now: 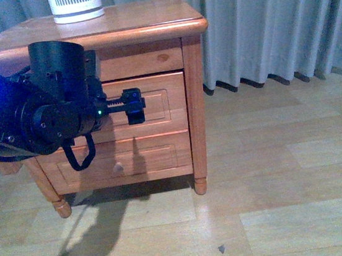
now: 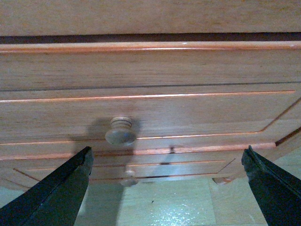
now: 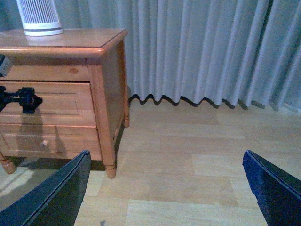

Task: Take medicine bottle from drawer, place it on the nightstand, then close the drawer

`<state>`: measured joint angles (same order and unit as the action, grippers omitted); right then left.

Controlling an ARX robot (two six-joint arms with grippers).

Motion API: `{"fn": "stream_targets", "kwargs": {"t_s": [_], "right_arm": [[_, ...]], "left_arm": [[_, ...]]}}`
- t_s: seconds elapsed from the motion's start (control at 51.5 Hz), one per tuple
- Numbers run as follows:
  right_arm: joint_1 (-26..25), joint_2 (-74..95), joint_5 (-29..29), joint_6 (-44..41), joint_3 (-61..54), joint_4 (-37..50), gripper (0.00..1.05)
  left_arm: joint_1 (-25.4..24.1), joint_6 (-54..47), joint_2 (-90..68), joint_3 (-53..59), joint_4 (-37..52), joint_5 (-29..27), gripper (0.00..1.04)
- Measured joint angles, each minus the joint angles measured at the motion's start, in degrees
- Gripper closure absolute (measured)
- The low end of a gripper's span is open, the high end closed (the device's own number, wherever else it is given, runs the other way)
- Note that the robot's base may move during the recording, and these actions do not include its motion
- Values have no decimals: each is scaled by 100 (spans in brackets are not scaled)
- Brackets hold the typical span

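The nightstand (image 1: 114, 22) stands at the left in the front view, reddish-brown wood. Its upper drawer (image 1: 162, 104) sits flush with the cabinet front. My left gripper (image 1: 134, 106) hovers open just before that drawer front. In the left wrist view the drawer panel (image 2: 188, 113) fills the picture and its round knob (image 2: 121, 133) lies ahead, nearer one finger than the other; my left gripper (image 2: 167, 188) holds nothing. My right gripper (image 3: 164, 188) is open over bare floor, off to the side of the nightstand (image 3: 84, 40). The medicine bottle is hidden.
A white ribbed device (image 1: 75, 5) stands on the back of the nightstand top. Below the upper drawer is a shallower drawer (image 1: 155, 155) with its own knob (image 1: 118, 168). Grey curtains (image 1: 270, 22) hang behind; pale wooden floor (image 1: 280, 202) stretches to the right.
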<state>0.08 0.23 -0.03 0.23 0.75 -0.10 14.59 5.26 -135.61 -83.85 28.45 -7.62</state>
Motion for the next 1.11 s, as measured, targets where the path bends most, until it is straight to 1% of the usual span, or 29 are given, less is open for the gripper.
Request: {"fn": "stream_targets", "kwargs": {"t_s": [0.194, 0.408, 0.622, 1.108], "right_arm": [[0, 0, 0, 0, 0, 0, 7], [0, 0, -2, 0, 0, 0, 7], [0, 0, 0, 0, 0, 0, 7], [0, 0, 0, 0, 0, 0, 7]], "left_arm": [[-109, 66, -450, -391, 87, -168, 7], [-197, 120, -734, -522, 308, -278, 7], [-197, 146, -898, -605, 498, -262, 7], [-195, -9, -1088, -1016, 439, -133, 7]]}}
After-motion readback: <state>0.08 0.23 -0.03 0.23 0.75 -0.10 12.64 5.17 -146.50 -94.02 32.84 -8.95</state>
